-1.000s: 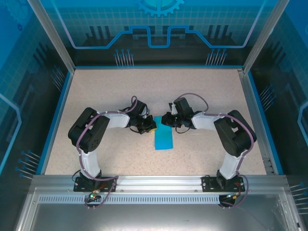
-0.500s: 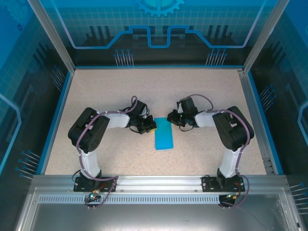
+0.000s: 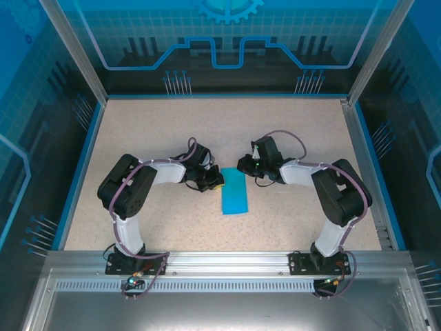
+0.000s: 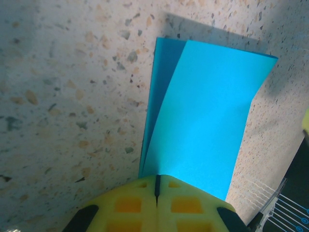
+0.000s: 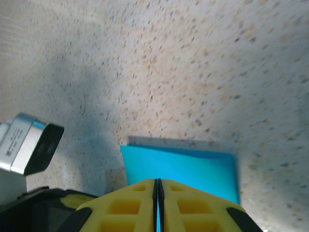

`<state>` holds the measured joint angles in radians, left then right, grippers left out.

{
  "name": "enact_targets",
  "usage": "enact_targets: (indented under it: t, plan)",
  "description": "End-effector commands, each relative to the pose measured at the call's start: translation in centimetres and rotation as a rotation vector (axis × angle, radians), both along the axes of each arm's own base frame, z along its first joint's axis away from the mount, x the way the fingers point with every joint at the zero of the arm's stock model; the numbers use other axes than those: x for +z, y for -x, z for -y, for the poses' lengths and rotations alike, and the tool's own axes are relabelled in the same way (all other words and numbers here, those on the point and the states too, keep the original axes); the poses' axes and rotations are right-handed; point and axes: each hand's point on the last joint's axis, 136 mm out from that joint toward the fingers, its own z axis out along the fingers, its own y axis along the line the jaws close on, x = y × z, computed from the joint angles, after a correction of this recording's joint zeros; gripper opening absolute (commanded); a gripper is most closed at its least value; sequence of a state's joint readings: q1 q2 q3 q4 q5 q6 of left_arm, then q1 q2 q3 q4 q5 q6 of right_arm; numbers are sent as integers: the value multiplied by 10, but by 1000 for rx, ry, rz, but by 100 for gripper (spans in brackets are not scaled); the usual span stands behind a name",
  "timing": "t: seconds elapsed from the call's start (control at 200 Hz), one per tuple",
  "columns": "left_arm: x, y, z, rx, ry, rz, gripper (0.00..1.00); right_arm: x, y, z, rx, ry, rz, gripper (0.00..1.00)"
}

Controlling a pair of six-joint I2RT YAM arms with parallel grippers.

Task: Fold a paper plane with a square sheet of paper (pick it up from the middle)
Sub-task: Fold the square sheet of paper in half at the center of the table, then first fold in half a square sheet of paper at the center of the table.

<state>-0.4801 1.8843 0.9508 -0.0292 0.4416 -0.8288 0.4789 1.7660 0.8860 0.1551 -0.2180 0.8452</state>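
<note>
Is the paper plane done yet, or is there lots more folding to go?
Not yet. Done: the blue paper is folded once into a long double strip, flat on the table. In hand: the left gripper, jaws shut, sits at one edge; the right gripper, jaws slightly open, sits near its far end. Left: no pointed nose or wings, so most folds remain.

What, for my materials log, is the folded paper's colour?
The paper is plain teal-blue, clearest in the left wrist view.
</note>
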Motion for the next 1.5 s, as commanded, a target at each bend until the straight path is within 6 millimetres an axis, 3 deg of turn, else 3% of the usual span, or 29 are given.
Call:
enact_targets:
  t: [0.0, 0.19, 0.335, 0.46, 0.54, 0.63, 0.77, 0.895, 0.945, 1.165, 1.32, 1.496]
  plan:
    - [-60, 57, -46, 9, -249, -221, 0, -11, 5, -10, 43, 17, -42, 11]
    - [-61, 58, -48, 8, -256, -224, 0, -27, -12, -9, 19, 54, -79, 11]
    - [-62, 60, -49, 11, -259, -230, 0, -46, -21, 15, -80, 86, -130, 10]
    - [-62, 61, -49, 11, -259, -230, 0, -51, -24, 38, -153, 129, -141, 10]
    - [-62, 60, -49, 11, -259, -231, 0, -41, -26, 46, -169, 135, -115, 10]
    - [-59, 59, -48, 11, -255, -226, 0, -15, -24, 43, -139, 117, -56, 10]
    - [-52, 54, -44, 4, -237, -207, 0, 13, 0, 25, -5, 58, 0, 11]
    - [-30, 41, -29, -25, -170, -148, 0, 13, 28, 4, 122, 9, -42, 11]
    - [-15, 33, -20, -42, -124, -110, 2, 1, 44, 3, 149, 7, -78, 11]
    - [51, 3, 13, -101, 45, 43, 7, -16, 57, 1, 182, 15, -127, 11]
    - [66, -5, 22, -121, 76, 84, 7, -25, 58, -1, 195, 31, -154, 10]
    - [66, -10, 35, -152, 70, 86, 7, -36, 60, 1, 194, 61, -182, 10]
